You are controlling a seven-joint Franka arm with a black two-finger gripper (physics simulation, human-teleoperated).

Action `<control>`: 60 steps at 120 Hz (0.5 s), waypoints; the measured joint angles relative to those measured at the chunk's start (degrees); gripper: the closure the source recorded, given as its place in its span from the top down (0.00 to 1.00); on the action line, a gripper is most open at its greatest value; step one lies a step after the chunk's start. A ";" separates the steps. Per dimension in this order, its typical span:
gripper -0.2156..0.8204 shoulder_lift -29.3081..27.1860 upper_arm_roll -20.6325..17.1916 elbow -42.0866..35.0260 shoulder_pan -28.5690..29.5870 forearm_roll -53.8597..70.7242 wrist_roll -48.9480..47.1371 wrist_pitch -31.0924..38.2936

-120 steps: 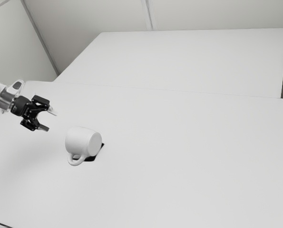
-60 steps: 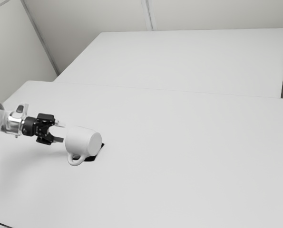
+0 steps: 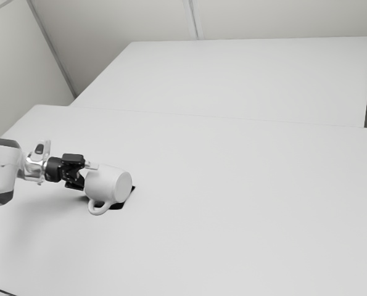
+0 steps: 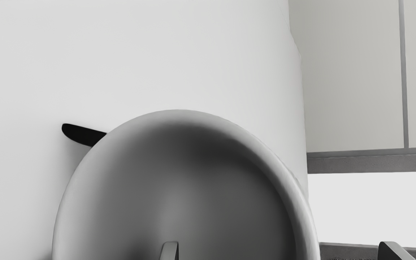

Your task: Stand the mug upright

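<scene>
One mug (image 3: 109,184) on side; tool (image 3: 89,176) spread at rim (image 4: 179,115)

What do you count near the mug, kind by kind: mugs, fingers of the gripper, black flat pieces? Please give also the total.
Mug: 1
Fingers: 2
Black flat piece, partly hidden by the mug: 1
Total: 4

No text, label, brand, number or sign can be read on anything here.
</scene>
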 joint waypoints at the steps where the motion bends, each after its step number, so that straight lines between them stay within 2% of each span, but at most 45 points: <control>1: 0.78 0.00 -0.04 0.00 0.01 -0.04 0.10 0.02; 9: 0.69 0.00 -0.43 -0.01 0.00 -0.36 0.82 0.24; 25: 0.39 0.00 -0.90 -0.07 0.00 -0.87 2.02 0.55; 34: 0.27 -0.01 -1.16 -0.44 0.01 -1.22 2.57 0.69; 47: 0.16 -0.08 -1.31 -0.74 0.00 -1.49 3.23 0.94; 60: 0.11 -0.51 -1.33 -0.69 0.02 -2.15 3.79 0.71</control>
